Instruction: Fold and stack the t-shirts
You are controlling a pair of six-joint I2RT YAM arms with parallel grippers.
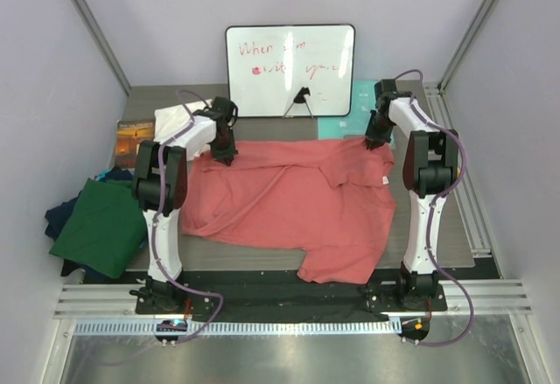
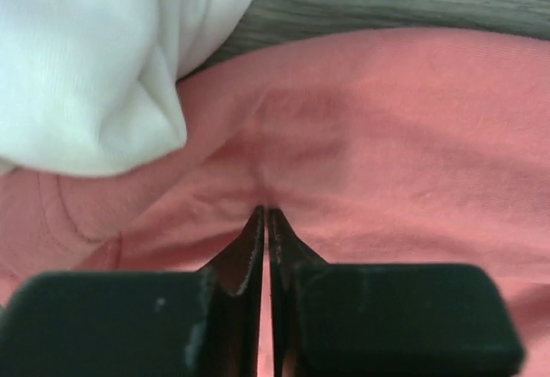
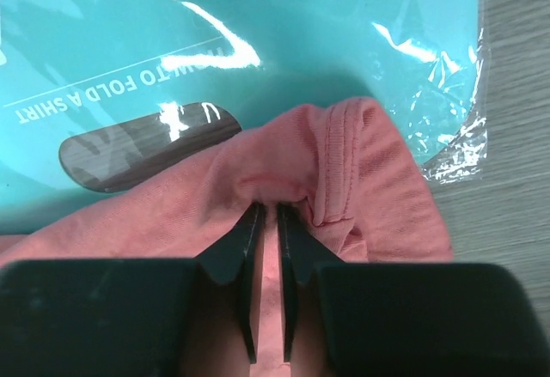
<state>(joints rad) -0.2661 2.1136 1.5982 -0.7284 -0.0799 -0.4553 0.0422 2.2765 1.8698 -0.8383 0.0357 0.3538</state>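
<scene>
1 pink shirt [image 1: 297, 200] lies spread across the middle of the table [image 1: 236, 257]. 1 green shirt [image 1: 101, 226] sits at the table's left edge on navy shirts [image 1: 58, 218], which are mostly covered, so their count is unclear. Of the 2 grippers, the left gripper [image 2: 266, 215] is clenched on a pucker at the pink shirt's far left edge. The right gripper [image 3: 268, 207] is clenched on its far right corner, above 1 teal mat [image 3: 103, 33], largely hidden.

A large salmon-pink t-shirt [image 1: 297, 205] is spread, rumpled, across the middle of the surface [image 1: 437, 253]. Its far edge is pinched near each end by the left end effector [image 2: 266, 214] and the right end effector [image 3: 270, 208]. A dark green t-shirt [image 1: 105, 225] is heaped at the left edge over navy t-shirts [image 1: 58, 218].
</scene>
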